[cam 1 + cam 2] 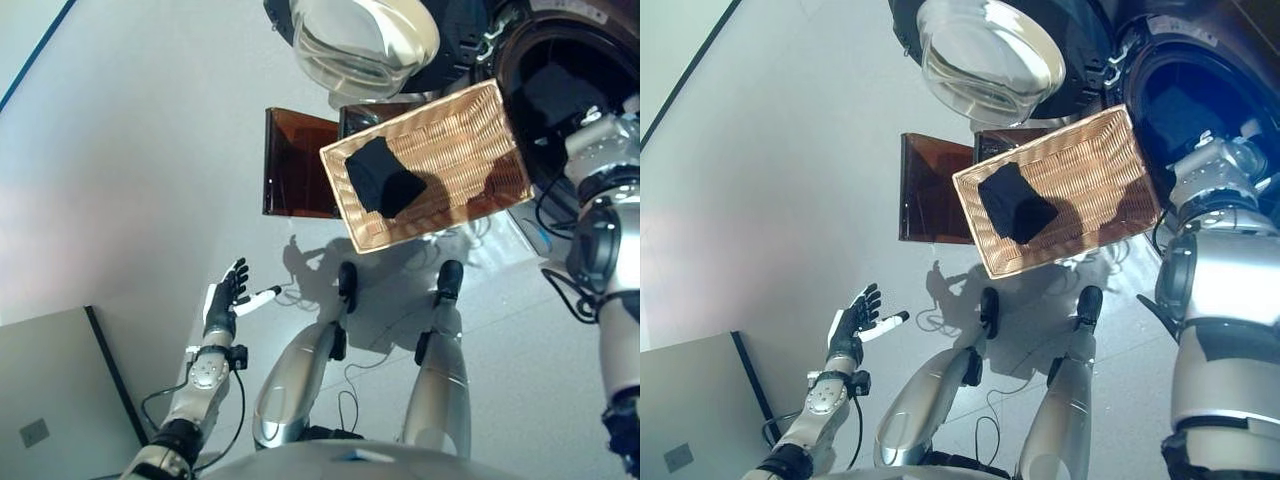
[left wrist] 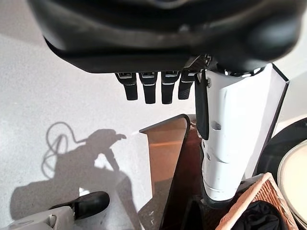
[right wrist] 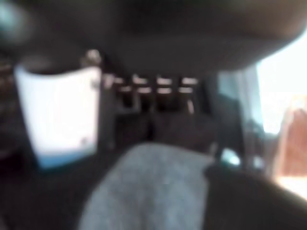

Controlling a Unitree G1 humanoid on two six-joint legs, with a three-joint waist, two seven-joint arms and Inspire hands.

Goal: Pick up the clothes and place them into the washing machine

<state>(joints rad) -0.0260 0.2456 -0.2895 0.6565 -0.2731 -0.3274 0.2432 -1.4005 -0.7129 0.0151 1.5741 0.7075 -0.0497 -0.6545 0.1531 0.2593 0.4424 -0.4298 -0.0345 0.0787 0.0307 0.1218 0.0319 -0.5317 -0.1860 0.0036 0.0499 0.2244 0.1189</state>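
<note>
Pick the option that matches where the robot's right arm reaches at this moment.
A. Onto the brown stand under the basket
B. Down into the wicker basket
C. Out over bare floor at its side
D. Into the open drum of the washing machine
D: in the right eye view the right arm runs up past the wicker basket into the washing machine opening, where the right hand is inside the dark drum.

Tan woven wicker basket [image 1: 462,140] w/ a tight plaited weave, holding a black crumpled cloth [image 1: 383,178]. Reddish-brown translucent panel [image 1: 293,165] stands behind it. Pale grey speckled floor [image 1: 130,150]. Washing machine's clear glass door [image 1: 990,58] has a dark rim; the drum opening [image 1: 1200,95] is black inside. Right hand: dark fingers, white thumb cover (same on left hand), over a grey fabric [image 3: 153,187].
</note>
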